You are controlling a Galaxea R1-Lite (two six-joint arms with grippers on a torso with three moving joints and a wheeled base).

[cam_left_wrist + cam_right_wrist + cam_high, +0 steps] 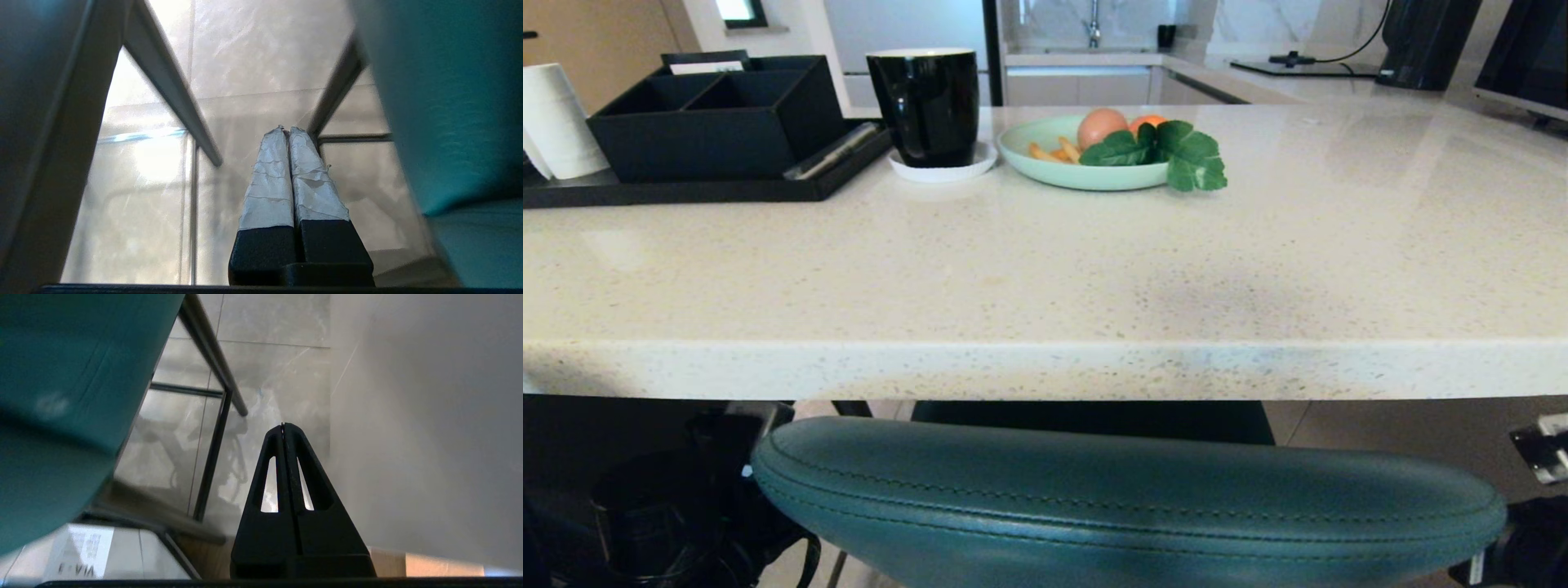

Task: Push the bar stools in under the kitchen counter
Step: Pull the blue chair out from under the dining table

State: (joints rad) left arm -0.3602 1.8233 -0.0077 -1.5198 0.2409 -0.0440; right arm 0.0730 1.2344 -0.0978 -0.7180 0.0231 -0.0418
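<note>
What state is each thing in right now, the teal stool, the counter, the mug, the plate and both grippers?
teal stool: backrest near the counter's front edge, not fully under.
kitchen counter: top bare at the front.
black mug: upright on a white coaster.
green plate: holds food and leaves.
left gripper: shut, empty.
right gripper: shut, empty.

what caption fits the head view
Teal stool backrest just below the white counter edge, mug and plate beyond.

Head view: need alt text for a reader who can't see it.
The curved back of a teal bar stool fills the bottom of the frame, right in front of the thick white kitchen counter edge. On the counter sit a black mug, a green plate of food and a black organizer tray.
</note>
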